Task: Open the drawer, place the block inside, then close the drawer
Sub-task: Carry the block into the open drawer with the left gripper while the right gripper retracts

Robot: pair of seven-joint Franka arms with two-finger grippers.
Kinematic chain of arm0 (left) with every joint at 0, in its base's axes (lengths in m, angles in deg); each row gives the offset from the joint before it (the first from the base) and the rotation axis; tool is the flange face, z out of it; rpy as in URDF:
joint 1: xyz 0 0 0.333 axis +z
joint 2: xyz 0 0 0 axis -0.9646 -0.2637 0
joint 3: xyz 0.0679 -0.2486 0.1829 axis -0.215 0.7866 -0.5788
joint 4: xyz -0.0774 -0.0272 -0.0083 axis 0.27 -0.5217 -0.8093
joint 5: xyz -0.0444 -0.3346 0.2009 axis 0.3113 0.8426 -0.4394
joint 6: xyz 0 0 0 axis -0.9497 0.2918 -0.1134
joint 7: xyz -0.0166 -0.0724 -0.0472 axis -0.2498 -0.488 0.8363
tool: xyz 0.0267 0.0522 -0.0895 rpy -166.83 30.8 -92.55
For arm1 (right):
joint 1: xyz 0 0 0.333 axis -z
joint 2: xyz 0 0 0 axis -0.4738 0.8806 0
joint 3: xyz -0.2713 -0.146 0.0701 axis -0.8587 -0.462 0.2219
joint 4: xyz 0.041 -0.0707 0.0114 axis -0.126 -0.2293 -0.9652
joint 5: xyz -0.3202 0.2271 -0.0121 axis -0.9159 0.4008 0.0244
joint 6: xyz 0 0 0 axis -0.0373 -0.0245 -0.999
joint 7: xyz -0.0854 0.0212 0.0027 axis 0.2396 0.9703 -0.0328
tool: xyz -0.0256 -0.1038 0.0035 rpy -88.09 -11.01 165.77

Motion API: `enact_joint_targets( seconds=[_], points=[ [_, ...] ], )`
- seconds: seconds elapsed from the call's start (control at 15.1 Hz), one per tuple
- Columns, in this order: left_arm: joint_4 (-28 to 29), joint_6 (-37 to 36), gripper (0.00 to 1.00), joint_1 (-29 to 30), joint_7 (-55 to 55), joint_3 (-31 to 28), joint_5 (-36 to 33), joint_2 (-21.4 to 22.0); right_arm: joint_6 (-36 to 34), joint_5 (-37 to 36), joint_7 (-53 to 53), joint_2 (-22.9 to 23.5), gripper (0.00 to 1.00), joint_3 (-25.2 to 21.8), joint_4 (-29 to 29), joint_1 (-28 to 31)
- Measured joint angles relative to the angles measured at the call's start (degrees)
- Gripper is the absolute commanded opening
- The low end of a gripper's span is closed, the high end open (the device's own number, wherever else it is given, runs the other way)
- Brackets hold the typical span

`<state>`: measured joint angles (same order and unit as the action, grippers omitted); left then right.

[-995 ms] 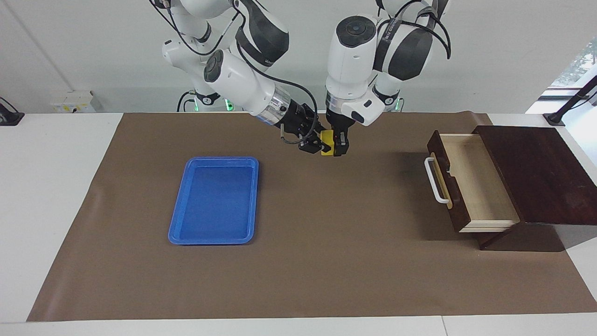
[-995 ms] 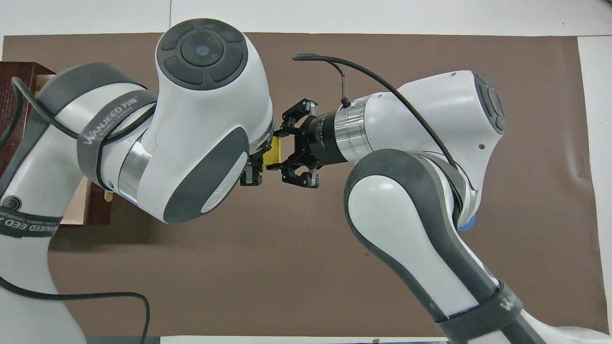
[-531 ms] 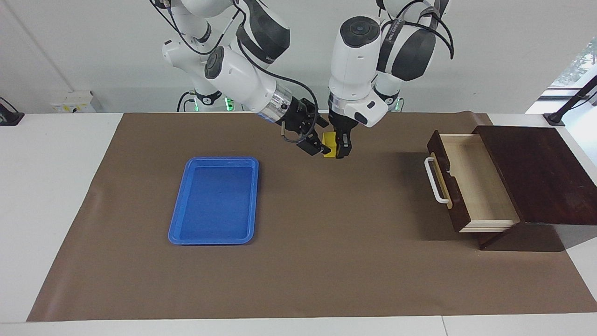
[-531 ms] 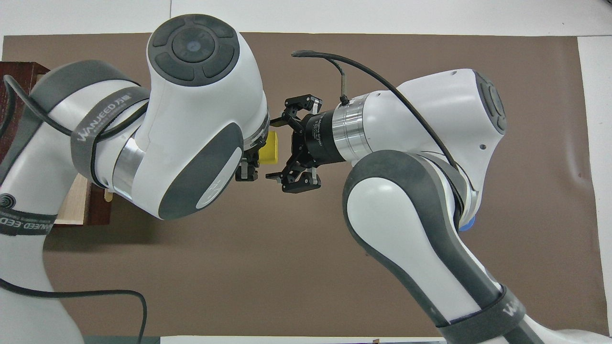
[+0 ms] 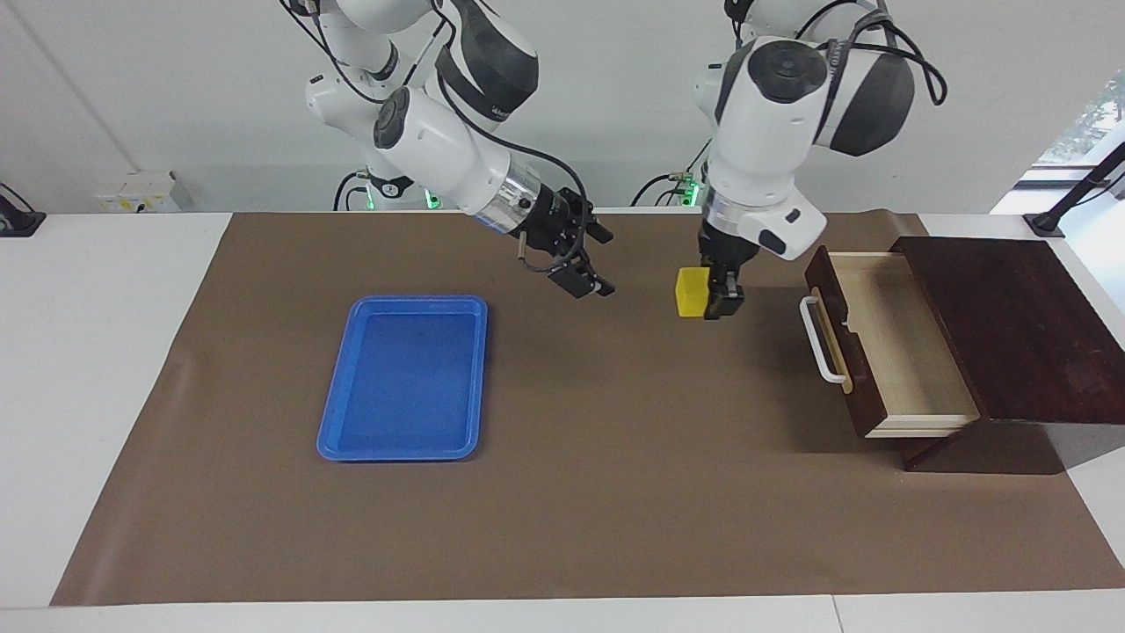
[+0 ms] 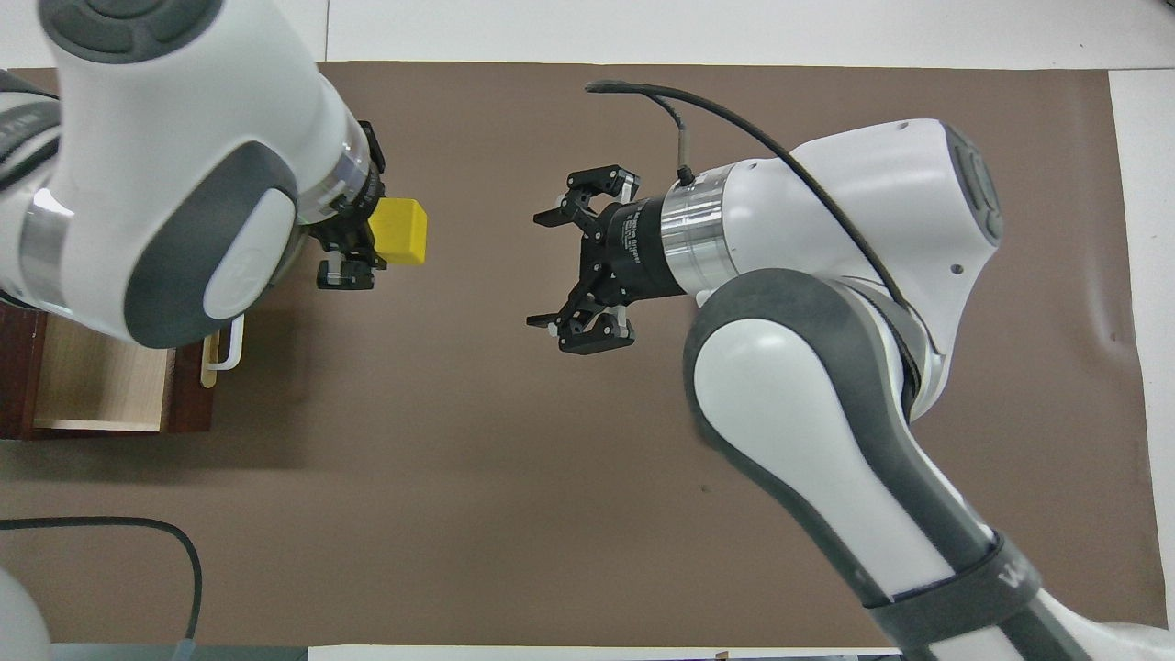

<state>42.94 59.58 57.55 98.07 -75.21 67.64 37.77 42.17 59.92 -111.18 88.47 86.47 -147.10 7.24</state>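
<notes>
The bench (image 5: 105,352) is covered by a brown mat (image 5: 615,492). At the left arm's end of it stands the dark wooden box (image 5: 1011,325), with the drawer (image 5: 888,343) pulled out toward the middle of the bench, its pale interior bare and its white bar handle (image 5: 822,341) facing the arms' working space. Toward the right arm's end lies a flat blue tray (image 5: 404,378), well apart from everything else. The left end effector (image 5: 716,299) hangs over bare mat just beside the drawer front, clenched on the block (image 5: 691,292), which is held up in the air; the raised drawer front and handle stand between the block and the drawer's interior. The right end effector (image 5: 587,264) hovers over the middle of the mat with its fingers spread wide and nothing between them, apart from the block.
</notes>
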Motion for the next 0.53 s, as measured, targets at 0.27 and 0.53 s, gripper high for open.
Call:
enact_joint_targets(
  seconds=[0.27,0.53],
  points=[
    [0.8,-0.1,0.0,9.9,-14.7,-0.3,0.0,0.4,-5.3,-5.7,2.5,1.0,1.0,-0.3,3.3,9.1],
    [4.5,1.4,0.0,19.2,-27.8,-0.4,0.0,1.7,-13.6,-12.0,16.8,2.2,1.0,-0.4,6.0,13.6]
  ],
)
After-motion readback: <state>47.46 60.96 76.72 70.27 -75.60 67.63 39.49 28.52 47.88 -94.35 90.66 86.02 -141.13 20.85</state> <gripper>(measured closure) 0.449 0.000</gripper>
